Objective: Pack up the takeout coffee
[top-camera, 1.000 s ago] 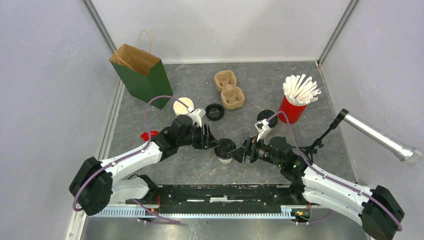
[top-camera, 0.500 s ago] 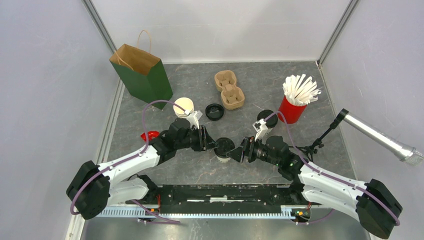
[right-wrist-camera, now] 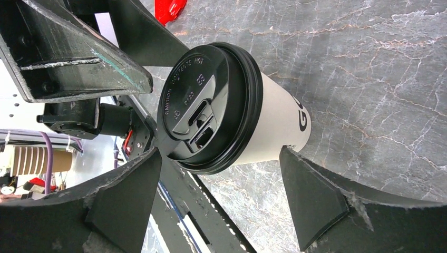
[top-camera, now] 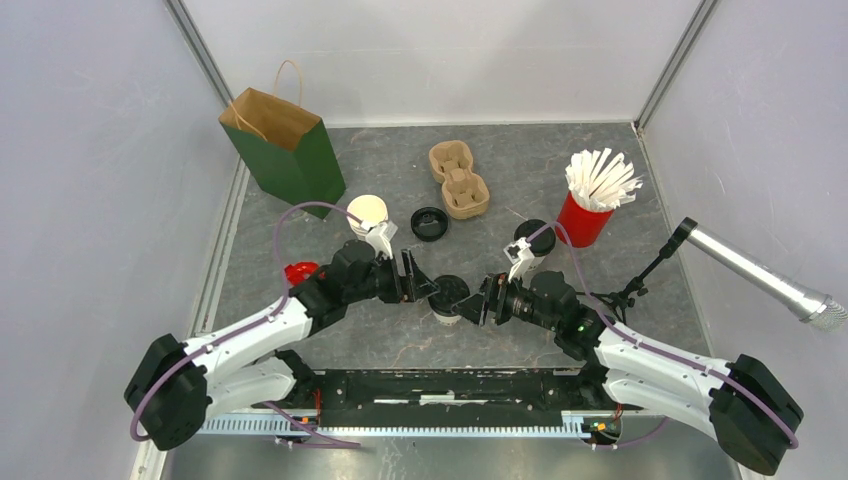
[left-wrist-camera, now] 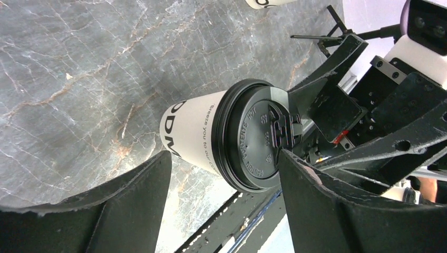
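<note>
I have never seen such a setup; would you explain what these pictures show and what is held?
Two robot arms, each ending in jaws, are bolted to the near edge of a grey table. One picture looks down from above; the other two come from wrist cameras. The left arm and right arm face a lidded coffee cup from either side, jaws wide; neither clearly grips it. Also there: a paper bag, a cardboard cup carrier, a red cup of straws, plain cups, a loose black lid.

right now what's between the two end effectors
The lidded takeout coffee, between left end effector and right end effector, seen in the top view.
</note>
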`<state>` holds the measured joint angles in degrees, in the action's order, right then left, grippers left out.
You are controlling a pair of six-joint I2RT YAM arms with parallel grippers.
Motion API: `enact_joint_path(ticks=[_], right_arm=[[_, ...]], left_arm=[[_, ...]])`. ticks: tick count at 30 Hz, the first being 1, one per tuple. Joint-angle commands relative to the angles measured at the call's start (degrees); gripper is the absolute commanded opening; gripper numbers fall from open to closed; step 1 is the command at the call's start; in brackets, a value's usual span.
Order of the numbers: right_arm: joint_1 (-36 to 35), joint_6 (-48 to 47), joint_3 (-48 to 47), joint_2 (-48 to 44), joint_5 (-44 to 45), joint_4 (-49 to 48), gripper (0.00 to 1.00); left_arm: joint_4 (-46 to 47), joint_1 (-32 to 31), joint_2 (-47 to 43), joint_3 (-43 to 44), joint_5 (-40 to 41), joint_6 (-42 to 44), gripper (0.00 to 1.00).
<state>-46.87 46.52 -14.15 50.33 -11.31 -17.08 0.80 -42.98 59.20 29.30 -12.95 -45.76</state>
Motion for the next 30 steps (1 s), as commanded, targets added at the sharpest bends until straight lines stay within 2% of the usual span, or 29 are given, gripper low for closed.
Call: enact_joint_path(ticks=[1,11,16,21,24,30], right_arm=[[0.0,0.0,-1.3,-0.9,1.4,-1.3,0.9],[0.5,0.1,-2.7,0.7,1.6,-1.4,0.87],[0.9,0.5,-1.9,1.8,1.4,-3.1,0.84],[1.1,1.2,0.8,2.4,1.5,-5.0,0.81],[1.4,2.4,2.0,2.7,0.2,-6.9,0.81],[1.7,3.9,0.0,1.8,-0.3,-6.4,0.89]], left_arm=[[0.4,0.4,1.7,3.8,1.4,5.0,0.81],[2.5,0.7,9.2,5.6,-1.3,6.8,0.71],[1.8,0.7,10.4,5.0,-0.9,7.1,0.64],[1.9,0.7,9.9,3.0,-0.4,7.0,0.6],[2.8,0.7,9.4,1.9,-0.4,6.5,0.59],[3.9,0.6,9.4,1.1,-1.0,5.9,0.59]])
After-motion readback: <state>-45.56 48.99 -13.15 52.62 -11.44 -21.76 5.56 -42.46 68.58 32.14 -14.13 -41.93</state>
